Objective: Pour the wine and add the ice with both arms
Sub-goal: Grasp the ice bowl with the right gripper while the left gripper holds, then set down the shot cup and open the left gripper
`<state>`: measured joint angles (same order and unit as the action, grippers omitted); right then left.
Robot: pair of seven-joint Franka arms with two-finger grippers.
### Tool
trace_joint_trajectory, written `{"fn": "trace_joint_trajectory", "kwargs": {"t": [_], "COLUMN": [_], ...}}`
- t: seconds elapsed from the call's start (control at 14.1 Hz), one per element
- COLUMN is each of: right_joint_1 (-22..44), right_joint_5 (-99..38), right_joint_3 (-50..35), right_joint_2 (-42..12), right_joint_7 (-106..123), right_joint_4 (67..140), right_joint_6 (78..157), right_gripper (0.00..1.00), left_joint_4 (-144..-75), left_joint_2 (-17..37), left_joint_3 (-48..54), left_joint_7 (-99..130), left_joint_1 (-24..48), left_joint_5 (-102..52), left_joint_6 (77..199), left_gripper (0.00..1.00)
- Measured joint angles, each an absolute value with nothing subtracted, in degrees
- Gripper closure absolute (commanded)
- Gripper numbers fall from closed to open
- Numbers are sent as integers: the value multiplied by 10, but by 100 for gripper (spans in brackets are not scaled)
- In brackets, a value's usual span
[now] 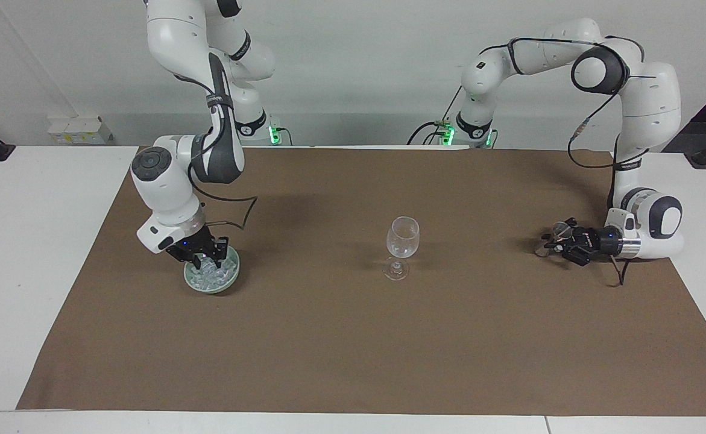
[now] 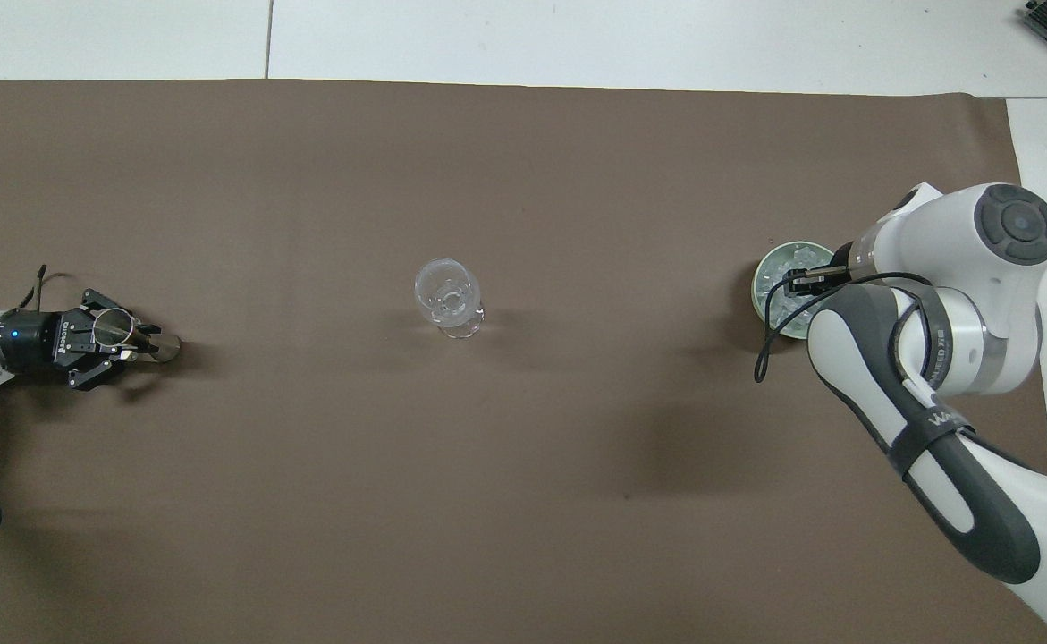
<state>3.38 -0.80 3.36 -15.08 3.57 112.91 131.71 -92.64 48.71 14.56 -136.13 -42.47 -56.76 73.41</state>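
A pale green bowl (image 1: 211, 290) (image 2: 757, 284) of ice (image 1: 215, 275) (image 2: 781, 302) stands toward the right arm's end of the table. My right gripper (image 1: 207, 260) (image 2: 796, 279) points down into it, at the cubes. A clear stemmed wine glass (image 1: 402, 238) (image 2: 445, 293) stands upright mid-table. Toward the left arm's end, my left gripper (image 1: 554, 241) (image 2: 134, 338) lies low and level over the mat, shut on a small shiny cup (image 1: 561, 229) (image 2: 114, 326). No wine shows in either vessel.
A brown mat (image 1: 353, 349) covers most of the white table (image 1: 27, 241). Small pale boxes (image 1: 78, 129) sit by the wall near the right arm's base. A black cable (image 1: 238, 220) loops beside the right wrist.
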Motion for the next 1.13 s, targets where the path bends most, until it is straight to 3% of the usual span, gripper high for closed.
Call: {"fn": "trace_joint_trajectory", "kwargs": {"t": [0.14,0.28,0.43,0.57,0.64,0.71,0.78,1.13], "right_joint_1": [34,33,33,33,33,33,32,32], "right_joint_5": [-8,-8,-8,-8,-8,-8,-8,-8], "right_joint_3": [34,34,35,35,35,35,35,35], "right_joint_2": [-151,-151,-151,-151,-151,-151,-151,-151], "right_joint_7": [36,36,36,36,36,36,36,24], "right_joint_4": [1129,1129,1130,1130,1130,1130,1130,1129], "right_joint_6": [1321,1328,1331,1335,1336,1337,1337,1338], "right_gripper": [48,48,52,62,72,94,100,100], "left_joint_4": [-926,-926,-922,-915,-910,-905,-898,-856], "left_joint_2": [488,488,488,487,486,482,476,402], "left_joint_3": [145,142,134,132,131,128,127,120], "left_joint_7": [-1361,-1361,-1362,-1362,-1362,-1362,-1362,-1309], "left_joint_1": [-425,-425,-426,-429,-431,-431,-431,-431], "left_joint_5": [-565,-565,-565,-564,-564,-563,-556,-507], "left_joint_6": [734,734,734,734,734,734,734,735], "left_gripper": [57,36,25,22,22,22,22,22]}}
